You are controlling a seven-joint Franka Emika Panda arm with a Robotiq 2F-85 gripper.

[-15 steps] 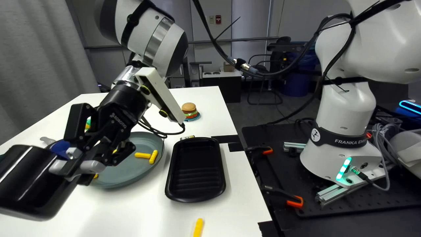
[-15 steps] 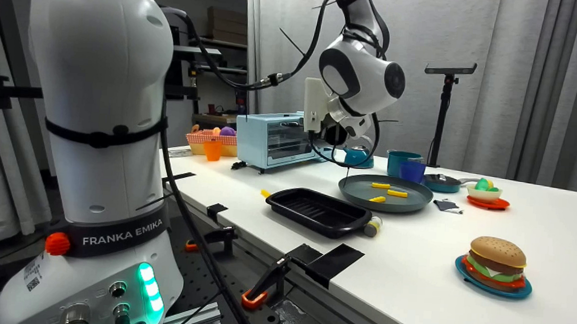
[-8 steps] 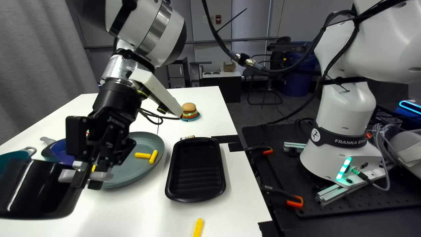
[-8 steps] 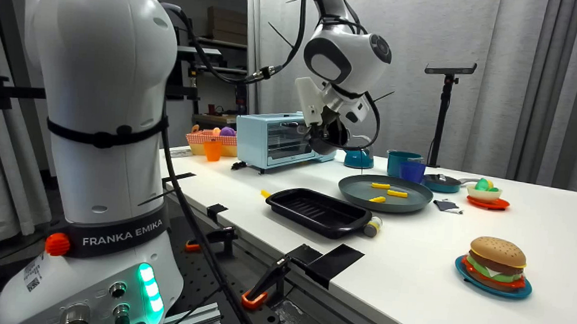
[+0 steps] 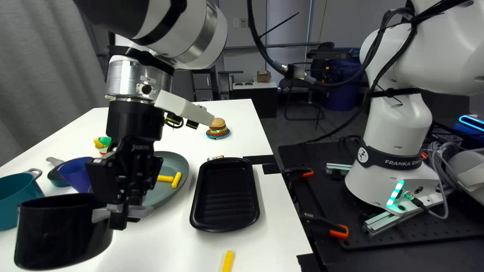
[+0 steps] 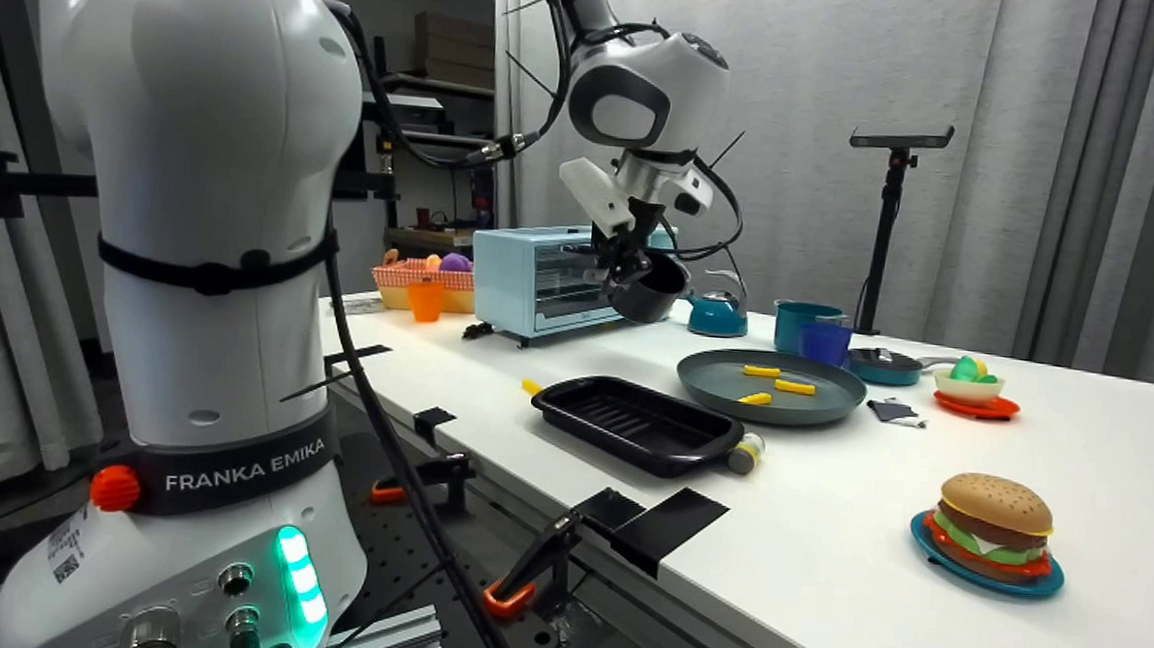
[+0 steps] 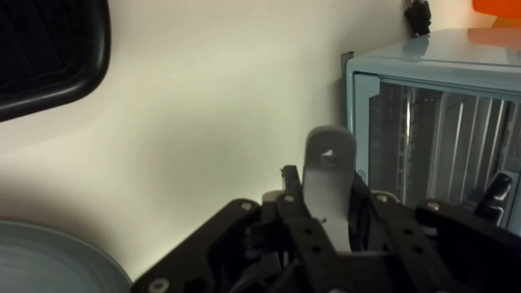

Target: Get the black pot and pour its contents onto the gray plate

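Pot [image 5: 56, 238] tilted, mouth [image 5: 56, 200] upward, handle [image 7: 327, 185] level (seemingly)

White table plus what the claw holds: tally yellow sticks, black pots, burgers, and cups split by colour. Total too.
Yellow sticks: 4 visible, 3 on the gray plate, 1 on the table
Black pot: 1, held in the claw, bottom not visible
Burger: 1
Blue cup: 1
Orange cup: 1
Total: 8

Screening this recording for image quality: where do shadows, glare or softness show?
Wrist view: soft-edged shadows on the white table, a sheen on the black tray's rim, the tool and the black pot's handle slightly blurred; both exterior views: the robot's green light strip glaring nearly white.
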